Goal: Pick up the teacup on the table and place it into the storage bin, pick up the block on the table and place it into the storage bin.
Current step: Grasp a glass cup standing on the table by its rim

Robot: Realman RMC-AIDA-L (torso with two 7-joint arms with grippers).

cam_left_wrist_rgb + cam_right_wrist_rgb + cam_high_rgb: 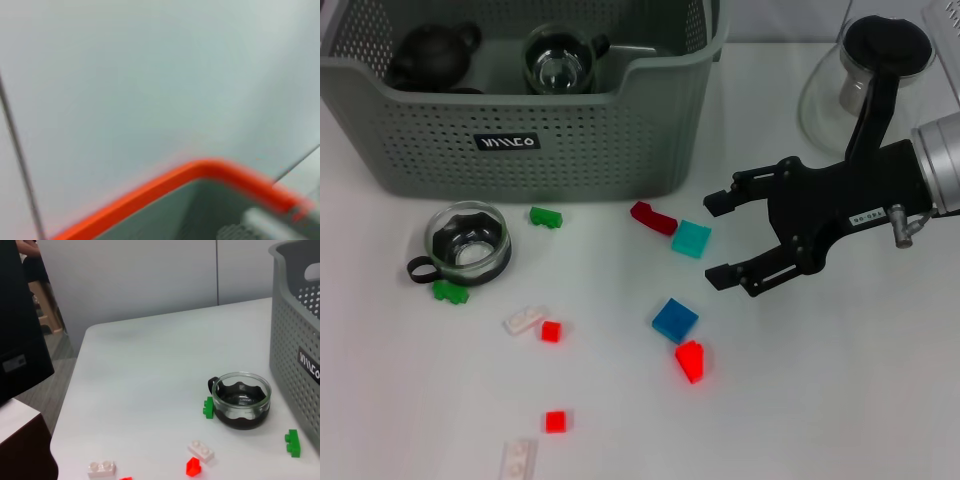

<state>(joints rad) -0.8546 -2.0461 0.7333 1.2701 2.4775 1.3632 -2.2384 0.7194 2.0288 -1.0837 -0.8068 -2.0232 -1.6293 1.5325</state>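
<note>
White table: teacup upright, handle pointing away from storage bin.

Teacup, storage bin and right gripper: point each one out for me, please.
teacup [469,243], head view, on its glass bowl.
storage bin [440,150], head view, on its perforated front wall.
right gripper [717,237], head view, midway between its open fingertips.

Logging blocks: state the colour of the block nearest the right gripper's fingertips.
Teal block; clearest in the head view.
</note>
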